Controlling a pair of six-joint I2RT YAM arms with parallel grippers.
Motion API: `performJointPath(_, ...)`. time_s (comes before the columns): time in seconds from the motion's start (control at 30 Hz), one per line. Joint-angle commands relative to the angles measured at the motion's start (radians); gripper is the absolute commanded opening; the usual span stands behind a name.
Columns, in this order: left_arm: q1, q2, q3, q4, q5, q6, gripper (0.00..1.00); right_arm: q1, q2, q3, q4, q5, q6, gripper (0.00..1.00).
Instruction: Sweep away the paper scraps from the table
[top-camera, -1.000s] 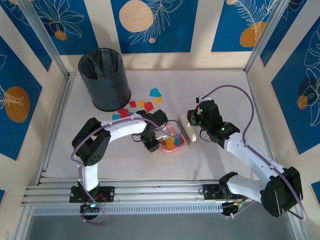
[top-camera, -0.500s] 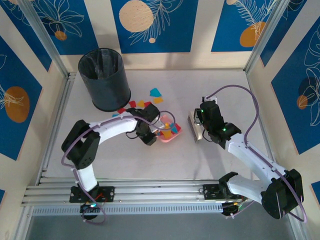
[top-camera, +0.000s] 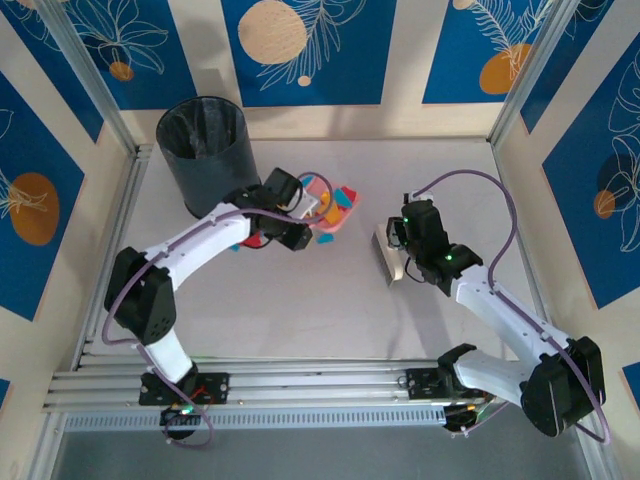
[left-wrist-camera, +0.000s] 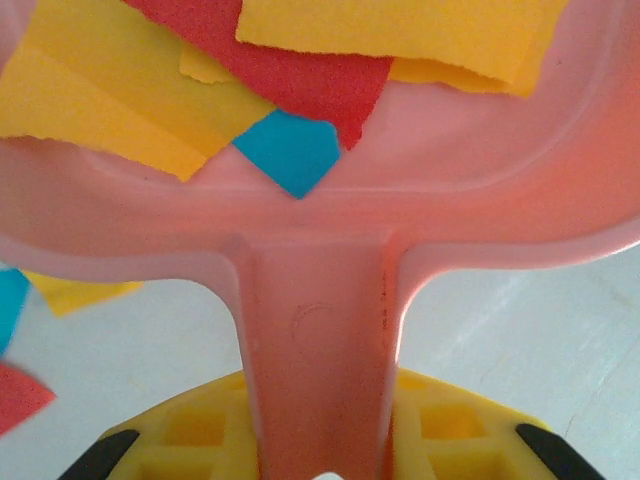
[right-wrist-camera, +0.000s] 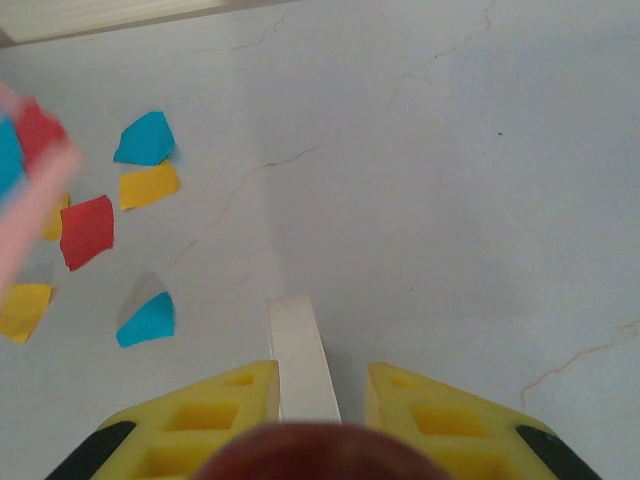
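Between the jaws of the left claw (left-wrist-camera: 320, 445), clenched: handle of the pink dustpan (left-wrist-camera: 470, 215). Just ahead of the jaws, heaped in the pan: red, yellow and cyan paper scraps (left-wrist-camera: 300, 85). Farther off, to the claw's side, away from the pan's mouth: black bin (top-camera: 205, 150). Best swung round level, tipped slowly only once over the rim. Right claw (right-wrist-camera: 320, 395) clamped on the brush (right-wrist-camera: 298, 345); off to its left, loose scraps (right-wrist-camera: 87, 230) lying on the table (right-wrist-camera: 450, 150), for another pass.
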Motion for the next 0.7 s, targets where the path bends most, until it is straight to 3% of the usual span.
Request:
performJointPath(0.0, 0.039, -0.02, 0.094, -0.023, 0.052, -0.029, 0.0, -0.007, -0.001, -0.004, 0.043, -0.031, -0.013, 0.0)
performJointPath(0.67, 0.216, 0.129, 0.649, -0.286, 0.074, 0.004, 0.0, -0.024, 0.014, -0.011, 0.059, -0.086, -0.026, 0.0)
